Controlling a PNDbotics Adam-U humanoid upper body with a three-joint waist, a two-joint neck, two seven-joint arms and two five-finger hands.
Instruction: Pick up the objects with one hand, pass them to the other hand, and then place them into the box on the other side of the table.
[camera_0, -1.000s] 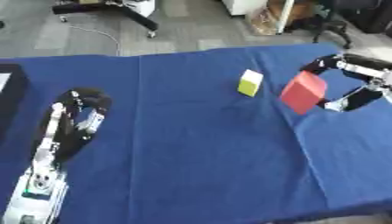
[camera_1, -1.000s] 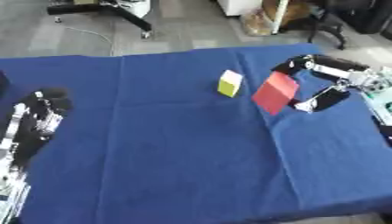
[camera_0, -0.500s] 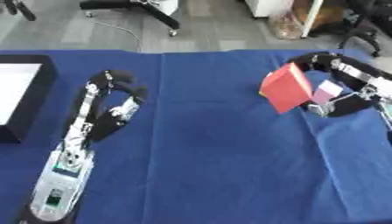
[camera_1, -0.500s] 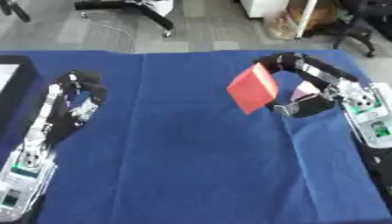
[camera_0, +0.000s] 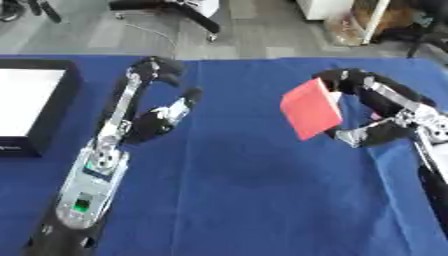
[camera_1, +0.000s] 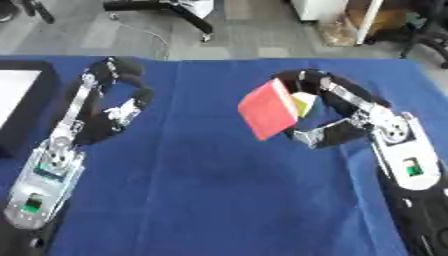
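Note:
A red block (camera_0: 311, 108) hangs tilted above the blue table, pinched between the curled fingers and thumb of my right hand (camera_0: 367, 112). Just behind it, a yellow-green block (camera_1: 304, 103) peeks out in the right eye view, mostly hidden by the hand. My left hand (camera_0: 156, 110) is raised over the table's left half, fingers partly bent and spread, holding nothing, a good gap away from the red block. A black box (camera_0: 63, 100) with a white inside sits at the table's left edge.
The blue cloth (camera_0: 245, 200) covers the whole table. Beyond the far edge is grey floor with an office chair base (camera_0: 175, 10) and a cardboard box (camera_0: 385, 20).
The view has shifted left, so more of the black box now shows. My right hand has carried the red block leftward, and my left hand has risen and reached in toward the middle.

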